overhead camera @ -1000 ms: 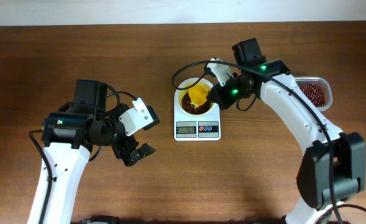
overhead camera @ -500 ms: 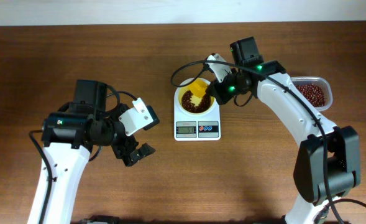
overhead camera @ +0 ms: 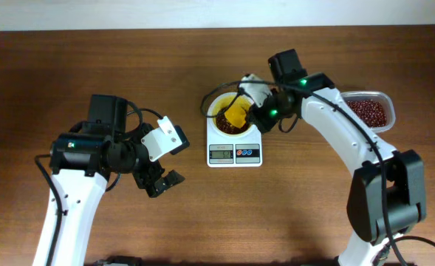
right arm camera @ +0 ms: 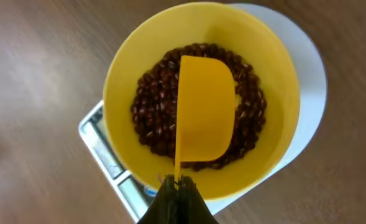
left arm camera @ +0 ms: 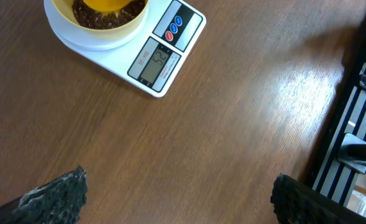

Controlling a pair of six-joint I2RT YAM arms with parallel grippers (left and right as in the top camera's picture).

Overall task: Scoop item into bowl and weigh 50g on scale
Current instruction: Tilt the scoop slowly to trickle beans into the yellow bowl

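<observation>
The pale yellow bowl (right arm camera: 117,81) sits on the white scale (overhead camera: 234,153) and holds a layer of dark red-brown beans (right arm camera: 151,118). My right gripper (right arm camera: 178,183) is shut on the thin handle of a yellow scoop (right arm camera: 204,109), whose cup hangs turned on its side just over the beans. From overhead, the scoop (overhead camera: 236,113) covers the bowl's middle and the right gripper (overhead camera: 255,111) is at the bowl's right rim. My left gripper (left arm camera: 179,199) stands open over bare table, well to the left of the scale (left arm camera: 161,59); its fingertips (left arm camera: 58,196) hold nothing.
A clear plastic tub (overhead camera: 370,109) with more beans stands on the right part of the table, behind my right arm. The scale's screen and buttons face the front. A dark metal rack (left arm camera: 356,112) shows at the right of the left wrist view.
My right gripper has come down slightly over the bowl and the scoop has turned in it. The left arm has not moved.
</observation>
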